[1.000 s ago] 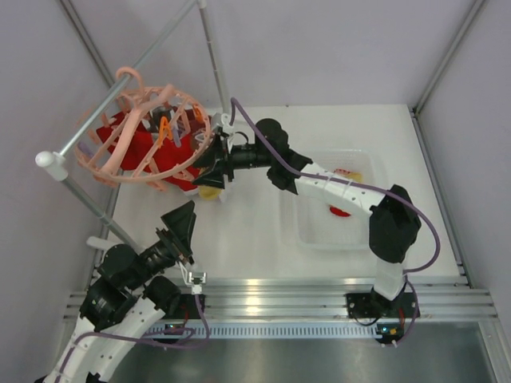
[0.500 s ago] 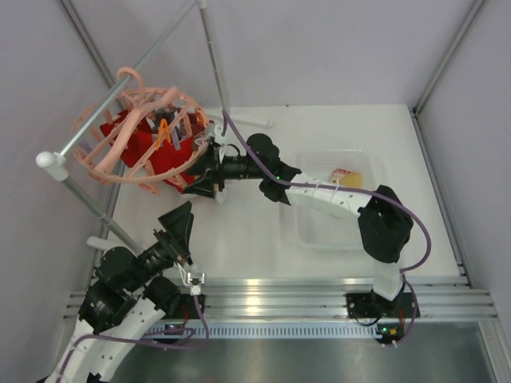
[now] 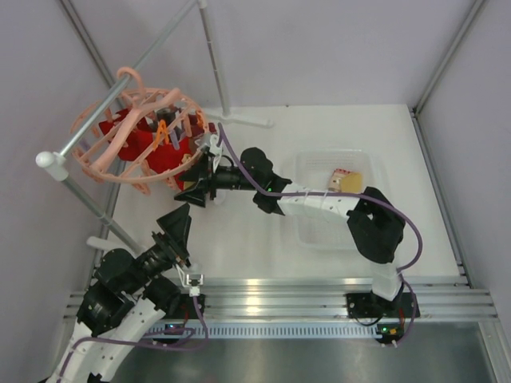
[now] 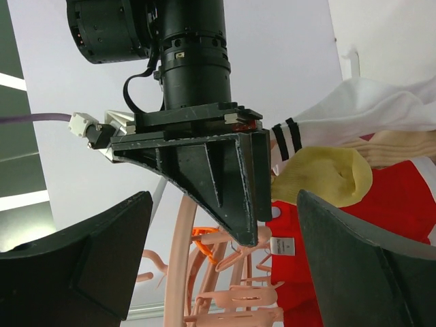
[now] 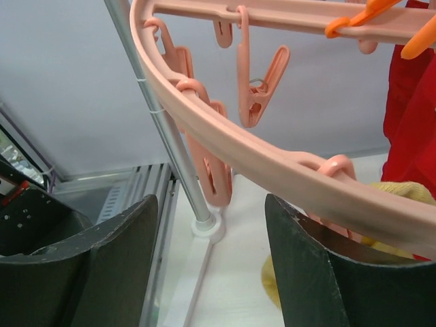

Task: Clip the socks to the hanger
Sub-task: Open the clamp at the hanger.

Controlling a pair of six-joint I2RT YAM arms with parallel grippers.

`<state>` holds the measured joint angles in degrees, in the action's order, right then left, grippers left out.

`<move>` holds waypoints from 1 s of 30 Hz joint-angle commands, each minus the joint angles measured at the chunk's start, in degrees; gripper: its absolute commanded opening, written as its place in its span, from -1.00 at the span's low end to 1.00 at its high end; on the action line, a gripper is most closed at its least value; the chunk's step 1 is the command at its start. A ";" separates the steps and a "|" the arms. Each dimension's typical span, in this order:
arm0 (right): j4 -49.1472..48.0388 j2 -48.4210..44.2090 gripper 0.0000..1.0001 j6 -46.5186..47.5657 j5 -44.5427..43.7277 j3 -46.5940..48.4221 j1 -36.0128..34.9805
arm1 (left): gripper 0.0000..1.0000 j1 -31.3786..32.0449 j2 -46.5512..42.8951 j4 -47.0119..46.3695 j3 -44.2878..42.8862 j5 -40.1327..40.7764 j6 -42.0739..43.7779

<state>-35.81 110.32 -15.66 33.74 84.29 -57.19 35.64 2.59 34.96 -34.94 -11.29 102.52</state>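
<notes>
The peach-pink hanger (image 3: 132,132) hangs on the grey rail at the far left, with red socks (image 3: 148,152) clipped inside its cage. From below, the left wrist view shows a white sock with black stripes (image 4: 340,112), a mustard yellow sock (image 4: 327,177) and a red sock (image 4: 388,218) hanging beside the hanger ring (image 4: 178,259). My right gripper (image 3: 194,187) is open just under the ring's near rim (image 5: 225,129), nothing between its fingers. A loose clip (image 5: 262,85) dangles above it. My left gripper (image 3: 177,225) stands open lower down, pointing up at the hanger. A patterned sock (image 3: 345,179) lies in the bin.
The clear plastic bin (image 3: 319,235) sits right of centre on the white table. The grey rail's post (image 5: 170,150) and its foot (image 5: 208,228) stand close in front of my right gripper (image 5: 211,272). Grey walls close in the sides.
My right arm has swung left and toward the near side, under the hanger's rim, and its jaws have opened wider. The hanger has rocked slightly. The left arm has barely moved.
</notes>
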 commanded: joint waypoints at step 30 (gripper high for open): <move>13.12 -9.25 -1.00 9.41 2.99 -0.99 5.68 | 0.44 0.05 9.00 3.19 -8.12 7.51 7.25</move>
<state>-28.84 105.06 -8.43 30.41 80.05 -53.28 35.64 8.32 38.63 -39.57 -6.09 106.98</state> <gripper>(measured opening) 0.054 0.741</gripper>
